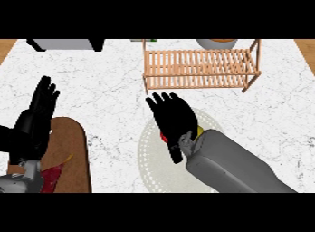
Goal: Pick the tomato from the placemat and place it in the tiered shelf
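Right robot hand point(173, 118) over tomato point(164, 137) (mostly hidden), shelf point(200, 68) beyond.

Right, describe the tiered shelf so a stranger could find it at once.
On the white marble counter, look to the far side, right of centre, beyond the right hand. The tiered shelf stands there: a light wooden rack of thin slats with slim upright posts. Nothing else nearby is slatted wood; the round pale placemat lies flat and nearer.
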Robot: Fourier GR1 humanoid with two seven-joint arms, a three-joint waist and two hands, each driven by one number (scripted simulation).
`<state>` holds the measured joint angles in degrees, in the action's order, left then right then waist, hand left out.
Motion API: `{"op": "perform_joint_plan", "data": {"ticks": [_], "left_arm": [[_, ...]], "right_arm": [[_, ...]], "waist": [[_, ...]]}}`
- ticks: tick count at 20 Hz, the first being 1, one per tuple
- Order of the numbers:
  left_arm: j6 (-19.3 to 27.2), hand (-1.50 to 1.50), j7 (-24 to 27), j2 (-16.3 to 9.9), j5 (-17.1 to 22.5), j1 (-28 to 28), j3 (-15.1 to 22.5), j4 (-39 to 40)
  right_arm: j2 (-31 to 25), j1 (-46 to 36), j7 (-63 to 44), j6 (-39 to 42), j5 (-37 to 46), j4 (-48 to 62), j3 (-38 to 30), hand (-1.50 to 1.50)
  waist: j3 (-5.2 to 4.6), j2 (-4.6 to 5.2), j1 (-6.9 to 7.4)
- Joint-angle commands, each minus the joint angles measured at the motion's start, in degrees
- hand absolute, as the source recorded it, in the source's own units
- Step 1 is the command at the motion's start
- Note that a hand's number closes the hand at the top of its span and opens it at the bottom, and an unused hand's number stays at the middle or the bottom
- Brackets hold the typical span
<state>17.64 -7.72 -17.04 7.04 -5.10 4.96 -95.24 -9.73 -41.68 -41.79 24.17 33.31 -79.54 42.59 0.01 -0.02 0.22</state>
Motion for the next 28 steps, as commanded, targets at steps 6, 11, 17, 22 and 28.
{"op": "perform_joint_plan", "data": {"ticks": [6, 11, 17, 22, 28], "left_arm": [[-1.0, 0.00, -0.3, 2.2, -2.1, 2.4, -1.0, -2.1], [-2.5, 0.00, -3.1, 2.0, -3.2, 0.7, -2.6, -2.9], [-2.4, 0.00, -2.4, 5.0, -4.6, 1.2, -1.8, -3.8], [-6.1, 0.00, -0.6, 3.9, -3.5, -0.4, -5.8, 0.8], [-5.9, 0.00, -1.7, 5.8, -4.9, 1.1, -4.9, -1.4]], "right_arm": [[1.0, 8.8, 6.8, 0.5, 8.0, 1.5, -0.8, -1.50], [3.7, 9.7, 12.4, -2.5, 13.7, 6.3, -3.8, -1.50], [7.8, 7.6, 18.7, -6.6, 18.1, 14.3, -7.2, -1.50], [6.8, 8.2, 24.3, -6.7, 20.5, 16.2, -11.8, -1.50], [8.6, 9.7, 23.4, -6.0, 21.2, 20.8, -9.9, 1.50]], "waist": [[0.00, -0.04, -0.14], [0.01, -0.02, -0.02], [0.01, 0.03, 0.24], [0.00, 0.07, 0.05], [-0.01, 0.02, 0.01]]}}
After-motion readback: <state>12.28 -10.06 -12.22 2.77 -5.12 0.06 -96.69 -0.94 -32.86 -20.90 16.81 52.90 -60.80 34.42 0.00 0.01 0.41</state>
